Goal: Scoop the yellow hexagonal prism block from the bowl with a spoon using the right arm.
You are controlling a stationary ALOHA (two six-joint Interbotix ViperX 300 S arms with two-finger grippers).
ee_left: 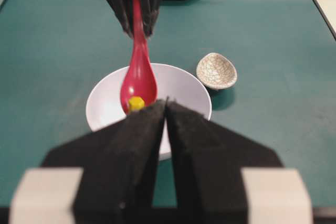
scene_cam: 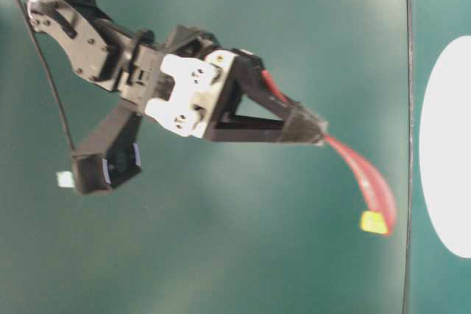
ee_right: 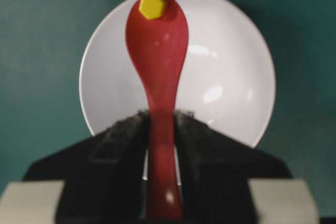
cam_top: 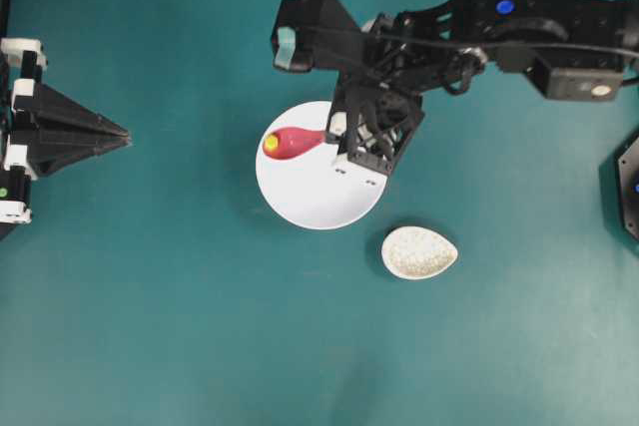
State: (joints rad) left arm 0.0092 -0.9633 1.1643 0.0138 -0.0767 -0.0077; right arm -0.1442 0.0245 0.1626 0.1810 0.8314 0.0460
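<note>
Over the white bowl (ee_right: 231,77), my right fingers (ee_right: 160,121) are clamped on the magenta spoon (ee_right: 157,51); the yellow hexagonal block (ee_right: 153,6) sits at the scoop's very tip. One tilt or jolt and I reckon it slides off, maybe outside.

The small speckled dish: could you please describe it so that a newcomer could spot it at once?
Start at the big white bowl in the middle of the green table. Just beside it, apart from its rim, sits the small dish. It alone is teardrop-shaped, with a crackled grey-white surface.
</note>
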